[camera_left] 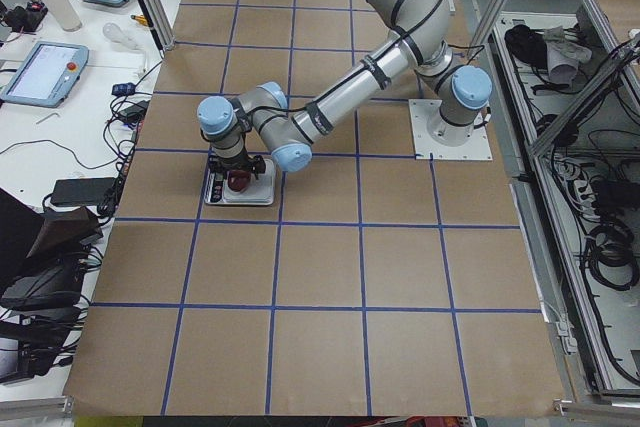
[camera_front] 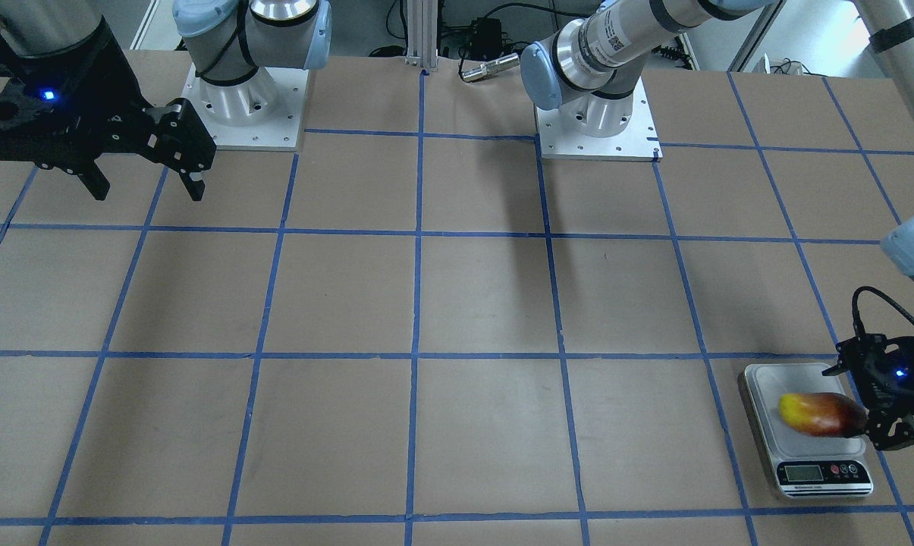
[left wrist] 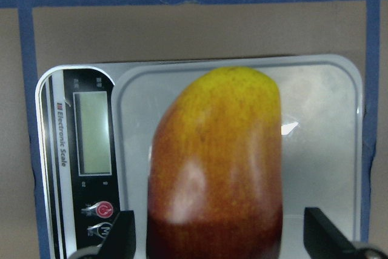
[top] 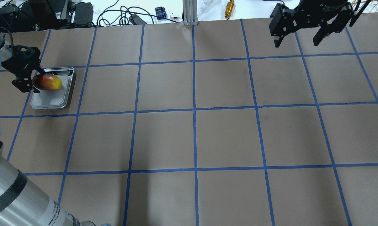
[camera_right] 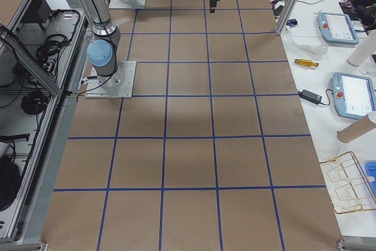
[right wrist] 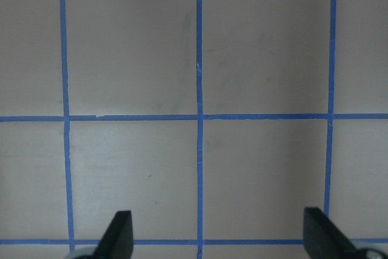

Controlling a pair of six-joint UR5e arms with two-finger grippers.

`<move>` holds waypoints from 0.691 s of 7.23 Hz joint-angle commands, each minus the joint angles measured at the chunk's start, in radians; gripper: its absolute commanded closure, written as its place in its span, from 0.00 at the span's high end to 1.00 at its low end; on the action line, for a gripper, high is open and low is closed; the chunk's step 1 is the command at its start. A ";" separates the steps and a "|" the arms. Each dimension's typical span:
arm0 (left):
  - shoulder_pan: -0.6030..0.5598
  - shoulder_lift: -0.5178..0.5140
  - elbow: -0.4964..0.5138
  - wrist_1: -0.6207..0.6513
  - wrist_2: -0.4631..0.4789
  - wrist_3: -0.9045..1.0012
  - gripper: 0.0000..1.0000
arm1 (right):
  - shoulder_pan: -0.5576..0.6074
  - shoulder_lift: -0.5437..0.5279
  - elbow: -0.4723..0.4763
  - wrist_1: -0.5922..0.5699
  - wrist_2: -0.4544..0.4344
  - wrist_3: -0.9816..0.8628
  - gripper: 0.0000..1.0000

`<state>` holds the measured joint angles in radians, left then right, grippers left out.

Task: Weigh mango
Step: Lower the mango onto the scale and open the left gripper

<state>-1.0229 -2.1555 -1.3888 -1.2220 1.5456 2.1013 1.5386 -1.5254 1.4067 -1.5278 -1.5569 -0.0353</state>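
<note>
mango (camera_front: pixel 819 414) on scale (camera_front: pixel 766 385) plate
we see left gripper (left wrist: pixel 218 228) released around it; right gripper (camera_front: pixel 149 193) open, well apart.

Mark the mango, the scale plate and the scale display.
mango (left wrist: pixel 215 150), left wrist view, mid-skin where yellow turns red.
scale plate (left wrist: pixel 321 168), left wrist view, bare surface right of the mango.
scale display (left wrist: pixel 96 133), left wrist view, centre of the screen.

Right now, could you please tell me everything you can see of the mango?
The mango is a smooth, oblong fruit, yellow at one end, shading through red-orange to dark red at the other. It lies on its side on the scale's plate, dark end inside the left hand, whose open fingers stand clear of its skin.
</note>
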 commanded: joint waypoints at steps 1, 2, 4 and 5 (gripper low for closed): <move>0.004 0.127 -0.004 -0.150 0.001 -0.050 0.97 | -0.002 -0.001 0.000 0.000 0.000 0.000 1.00; 0.004 0.193 -0.007 -0.212 0.002 -0.081 0.98 | 0.000 0.001 0.000 0.000 0.000 0.000 1.00; 0.001 0.326 -0.006 -0.365 0.002 -0.182 1.00 | 0.000 0.001 0.000 0.000 0.001 0.000 1.00; -0.002 0.388 -0.009 -0.437 0.001 -0.229 1.00 | 0.000 -0.001 0.000 0.000 0.001 0.000 1.00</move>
<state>-1.0216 -1.8512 -1.3953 -1.5654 1.5474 1.9370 1.5385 -1.5256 1.4067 -1.5279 -1.5560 -0.0353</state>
